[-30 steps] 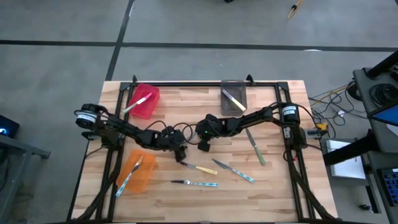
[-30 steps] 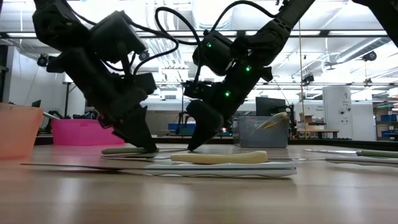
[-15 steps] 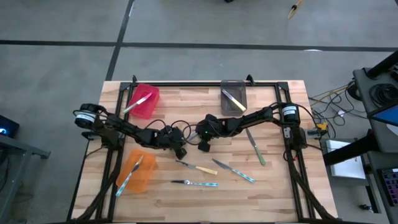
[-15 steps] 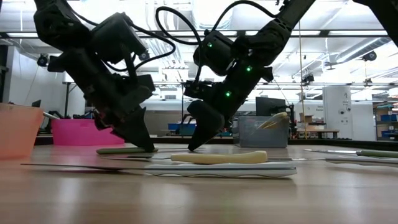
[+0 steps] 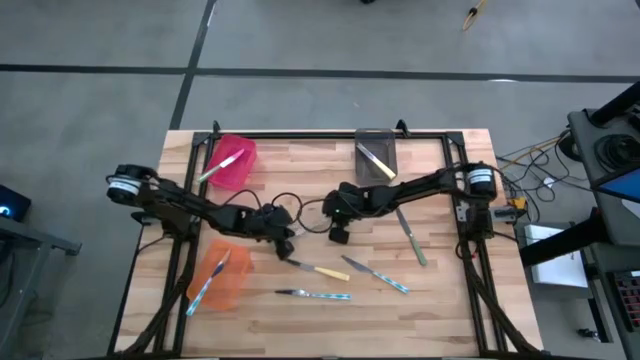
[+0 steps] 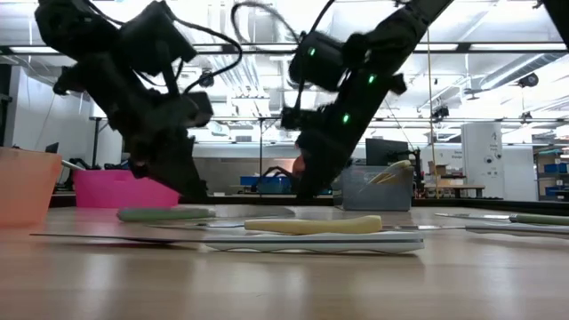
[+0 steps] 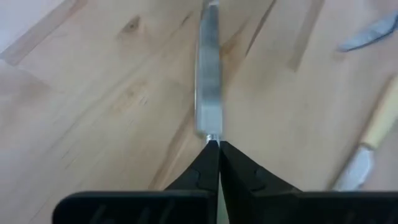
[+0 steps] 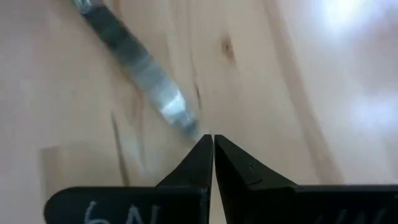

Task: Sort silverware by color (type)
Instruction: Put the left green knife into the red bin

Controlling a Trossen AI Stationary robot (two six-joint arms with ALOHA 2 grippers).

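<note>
Both hands, left (image 7: 214, 149) & right (image 8: 212, 142), are seen pinched closed, empty, at worktop (image 5: 440, 290) centre. A knife blade (image 7: 208, 74) lies just ahead of the left fingertips. Risk: closed tips could shove it instead of gripping.

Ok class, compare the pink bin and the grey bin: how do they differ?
The pink bin is bright pink; the grey bin is dull grey. The pink bin stands far left and skewed; the grey bin stands right of centre, square to the edge. Shared: both sit at the far side, one knife in the pink, another knife in the grey.
</note>
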